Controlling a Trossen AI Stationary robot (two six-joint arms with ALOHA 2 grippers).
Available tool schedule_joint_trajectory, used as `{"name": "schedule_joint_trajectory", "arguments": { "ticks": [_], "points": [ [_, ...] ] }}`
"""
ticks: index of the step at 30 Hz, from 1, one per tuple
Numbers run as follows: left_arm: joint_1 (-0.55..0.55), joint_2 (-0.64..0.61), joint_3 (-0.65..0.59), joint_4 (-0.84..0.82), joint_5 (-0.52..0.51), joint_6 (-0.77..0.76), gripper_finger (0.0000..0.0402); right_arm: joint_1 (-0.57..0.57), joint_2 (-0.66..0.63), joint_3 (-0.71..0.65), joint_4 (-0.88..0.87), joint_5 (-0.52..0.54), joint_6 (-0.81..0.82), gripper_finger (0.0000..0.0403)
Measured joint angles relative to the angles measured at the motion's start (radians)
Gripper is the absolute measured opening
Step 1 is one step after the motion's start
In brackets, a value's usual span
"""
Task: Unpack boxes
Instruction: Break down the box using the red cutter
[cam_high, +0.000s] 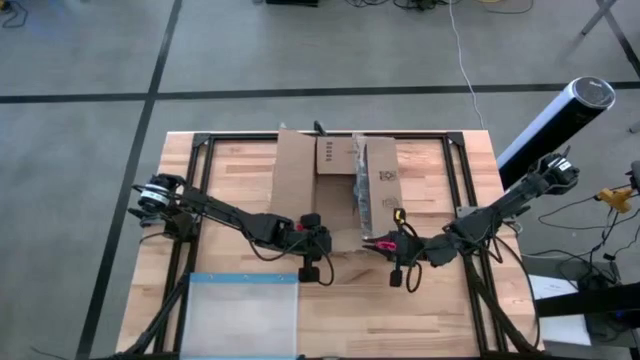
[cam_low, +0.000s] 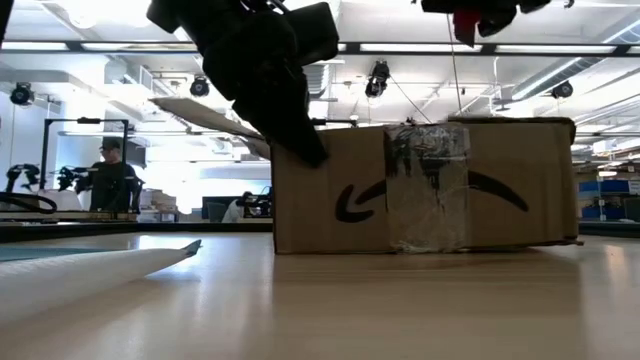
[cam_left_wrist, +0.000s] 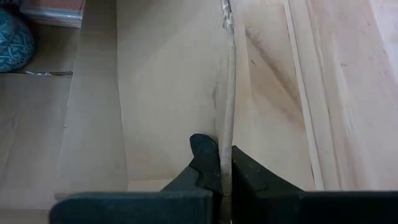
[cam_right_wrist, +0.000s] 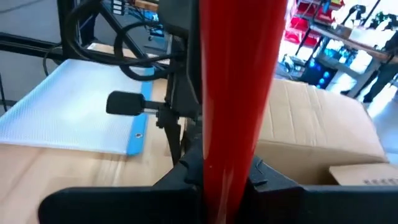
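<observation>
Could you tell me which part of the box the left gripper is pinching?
The left gripper pinches the near wall; the left flap is plain cardboard folded outward; the right flap carries printed marks.

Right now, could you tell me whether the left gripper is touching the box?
Touching. The left wrist view shows the left gripper shut on an edge-on cardboard wall of the box, one finger on each side.

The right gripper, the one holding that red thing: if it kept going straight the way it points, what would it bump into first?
Probably the left arm, right ahead of the right gripper and its red tool. The clear pouch lies beyond; depth is hard to judge.
</observation>
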Motion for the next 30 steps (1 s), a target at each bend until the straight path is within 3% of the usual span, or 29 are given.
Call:
{"name": "schedule_joint_trajectory", "arguments": {
  "ticks": [6,18,30],
  "points": [
    [0.000,-0.001,0.000,-0.012,0.001,-0.003,0.0000,0.000,-0.001,0.024,-0.154,0.072,0.073,0.0009],
    [0.000,-0.001,0.000,-0.014,0.001,-0.009,0.0000,0.038,-0.010,0.026,-0.438,0.079,0.366,0.0009],
    [0.000,-0.017,0.002,-0.119,-0.002,-0.070,0.0000,0.062,-0.158,0.027,-0.812,0.108,0.658,0.0009]
  ]
}}
